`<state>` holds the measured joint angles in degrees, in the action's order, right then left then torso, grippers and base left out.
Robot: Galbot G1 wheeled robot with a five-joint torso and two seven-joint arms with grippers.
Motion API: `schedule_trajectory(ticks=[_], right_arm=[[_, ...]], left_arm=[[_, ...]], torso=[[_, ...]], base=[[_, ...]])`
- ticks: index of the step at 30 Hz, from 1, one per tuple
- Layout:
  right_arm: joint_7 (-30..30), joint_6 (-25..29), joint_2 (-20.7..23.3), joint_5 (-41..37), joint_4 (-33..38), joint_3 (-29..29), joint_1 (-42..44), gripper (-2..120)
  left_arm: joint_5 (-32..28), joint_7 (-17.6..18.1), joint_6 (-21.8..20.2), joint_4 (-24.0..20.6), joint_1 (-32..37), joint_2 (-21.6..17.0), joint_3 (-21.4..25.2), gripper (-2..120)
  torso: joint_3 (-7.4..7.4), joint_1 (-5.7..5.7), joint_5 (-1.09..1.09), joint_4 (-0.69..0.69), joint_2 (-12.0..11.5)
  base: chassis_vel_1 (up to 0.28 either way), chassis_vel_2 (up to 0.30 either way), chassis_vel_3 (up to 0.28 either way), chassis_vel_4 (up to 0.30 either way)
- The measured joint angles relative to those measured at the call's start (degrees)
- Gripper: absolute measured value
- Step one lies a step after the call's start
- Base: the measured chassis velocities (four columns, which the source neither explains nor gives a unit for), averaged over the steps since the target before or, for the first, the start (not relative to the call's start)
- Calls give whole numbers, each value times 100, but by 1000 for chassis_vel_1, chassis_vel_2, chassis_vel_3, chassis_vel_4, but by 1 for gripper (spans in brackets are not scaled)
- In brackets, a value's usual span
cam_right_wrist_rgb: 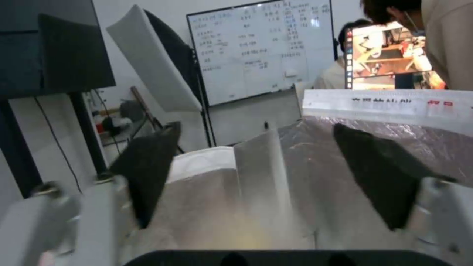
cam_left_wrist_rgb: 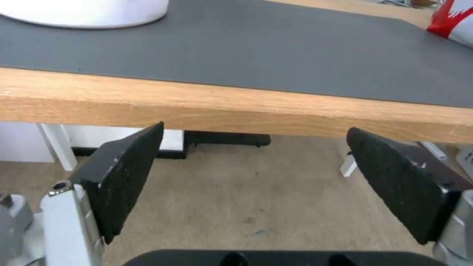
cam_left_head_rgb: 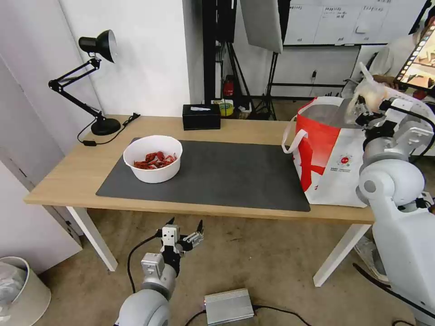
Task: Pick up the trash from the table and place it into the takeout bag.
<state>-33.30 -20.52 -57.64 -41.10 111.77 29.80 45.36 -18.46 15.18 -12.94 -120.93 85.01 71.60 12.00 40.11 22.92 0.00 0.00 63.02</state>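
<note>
My right claw (cam_left_head_rgb: 362, 106) is over the open mouth of the takeout bag (cam_left_head_rgb: 333, 154) at the right end of the tabletop (cam_left_head_rgb: 59, 174), spread wide and holding nothing. I think most trash is in. The bowl (cam_left_head_rgb: 153, 158) of shells waits near the left end. My left claw (cam_left_head_rgb: 183, 226) hangs open below the front edge

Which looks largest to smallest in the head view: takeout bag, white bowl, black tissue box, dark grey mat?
1. Dark grey mat
2. Takeout bag
3. White bowl
4. Black tissue box, though it stands farther from the camera, so its place after the bowl is unsure.
</note>
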Motion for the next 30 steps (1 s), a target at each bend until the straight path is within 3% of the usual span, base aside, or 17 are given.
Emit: schedule_trajectory(ticks=[6,17,30], right_arm=[[-2,-14,28,13,0,2,-10,98],[98,15,83,14,2,2,-22,100],[1808,875,196,-183,326,-29,343,100]], left_arm=[[-6,2,-3,10,-22,0,1,100],[14,2,-11,-30,34,30,16,100],[38,2,-19,-43,14,48,24,100]], torso=[[0,0,0,0,0],[0,0,0,0,0],[0,0,0,0,0]], base=[[0,0,0,0],[0,0,0,0],[0,0,0,0]])
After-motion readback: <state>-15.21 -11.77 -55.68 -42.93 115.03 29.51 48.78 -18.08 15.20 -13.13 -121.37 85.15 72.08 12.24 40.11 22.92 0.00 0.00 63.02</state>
